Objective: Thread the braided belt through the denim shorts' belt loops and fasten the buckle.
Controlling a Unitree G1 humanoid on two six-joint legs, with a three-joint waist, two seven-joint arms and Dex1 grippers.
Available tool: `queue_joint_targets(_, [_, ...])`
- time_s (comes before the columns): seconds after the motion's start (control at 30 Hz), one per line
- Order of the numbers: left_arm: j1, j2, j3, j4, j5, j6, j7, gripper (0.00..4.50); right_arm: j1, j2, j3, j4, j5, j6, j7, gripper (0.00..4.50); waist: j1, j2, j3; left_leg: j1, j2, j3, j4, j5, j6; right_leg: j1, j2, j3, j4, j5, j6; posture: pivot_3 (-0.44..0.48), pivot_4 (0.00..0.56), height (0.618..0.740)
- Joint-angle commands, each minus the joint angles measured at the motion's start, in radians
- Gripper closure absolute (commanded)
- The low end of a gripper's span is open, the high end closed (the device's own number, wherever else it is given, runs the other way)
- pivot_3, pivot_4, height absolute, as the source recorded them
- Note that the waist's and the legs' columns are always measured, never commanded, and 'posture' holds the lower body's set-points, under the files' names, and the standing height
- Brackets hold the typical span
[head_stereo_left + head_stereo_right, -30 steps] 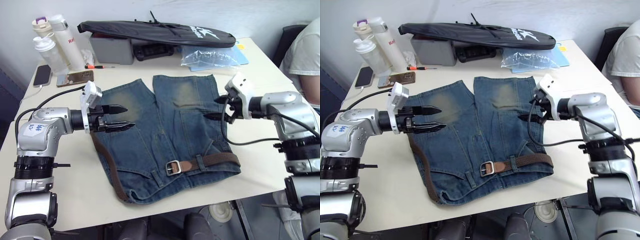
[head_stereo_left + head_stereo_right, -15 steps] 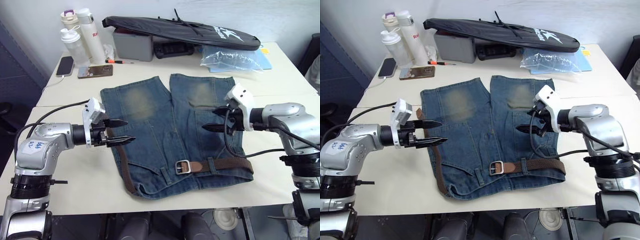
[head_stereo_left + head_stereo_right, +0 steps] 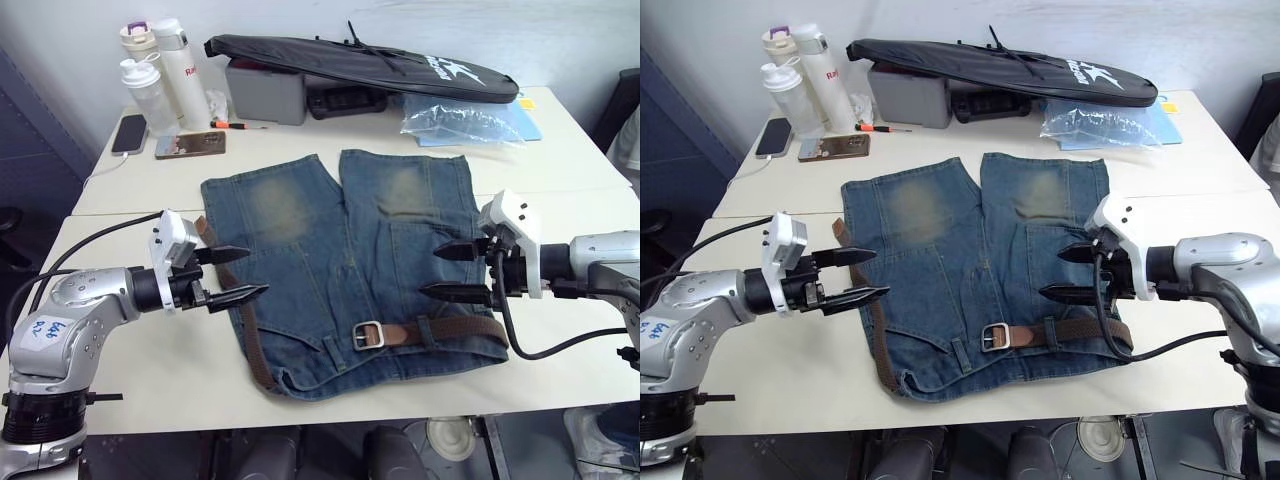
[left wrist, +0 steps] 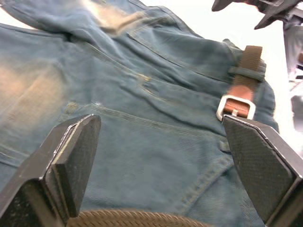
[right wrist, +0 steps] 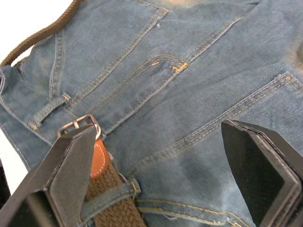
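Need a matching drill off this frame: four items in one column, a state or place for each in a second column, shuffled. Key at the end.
Items
1. buckle
2. left gripper
3. black bag
4. phone

States or places
A. far edge of the table, lying across a grey box
B. open, beside the left edge of the denim shorts
C. on the waistband, fixed to the reddish-brown leather end of the belt
D. beside the water bottles, far left of the table

Pairs: 1-C, 2-B, 3-A, 4-D
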Motion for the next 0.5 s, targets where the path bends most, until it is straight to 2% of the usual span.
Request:
queue_joint_targets(0.03, [0.028, 0.064, 0.025, -0.035, -0.004, -0.052, -0.056, 0.00, 0.018, -0.070, -0.012, -0.043, 0.023, -0.026, 0.029, 0.07, 0.012, 0.000, 0.000, -0.001, 0.000, 0.001, 0.000, 0.000, 0.000, -0.003, 0.000, 0.002, 0.000, 0.000, 0.000, 0.000, 0.150, 0.738])
queue_joint_targets(0.27, [0.051, 0.174, 0.081, 0.095, 0.020, -0.112, -0.112, 0.00, 0.100, -0.229, 0.014, -0.176, 0.101, -0.092, 0.191, 0.07, 0.039, 0.002, 0.001, -0.002, 0.005, 0.014, -0.002, -0.003, 0.000, -0.012, 0.001, 0.011, 0.002, 0.001, -0.002, 0.000, 0.150, 0.738])
queue_joint_targets(0.33, [0.063, 0.194, 0.092, 0.121, -0.001, 0.018, -0.053, 0.00, 0.072, -0.220, 0.037, -0.197, 0.124, -0.089, 0.186, 0.07, 0.036, 0.002, 0.001, -0.002, 0.012, 0.018, 0.000, -0.008, 0.001, -0.012, 0.007, 0.013, 0.000, 0.003, -0.005, 0.000, 0.150, 0.738])
queue_joint_targets(0.5, [0.063, 0.131, 0.195, 0.166, -0.064, 0.315, 0.167, 0.00, -0.014, -0.153, 0.141, -0.184, 0.070, -0.160, 0.129, 0.07, 0.024, 0.002, 0.002, 0.000, 0.019, 0.020, 0.001, -0.013, -0.002, -0.014, 0.016, 0.020, 0.002, 0.003, -0.005, 0.000, 0.150, 0.738])
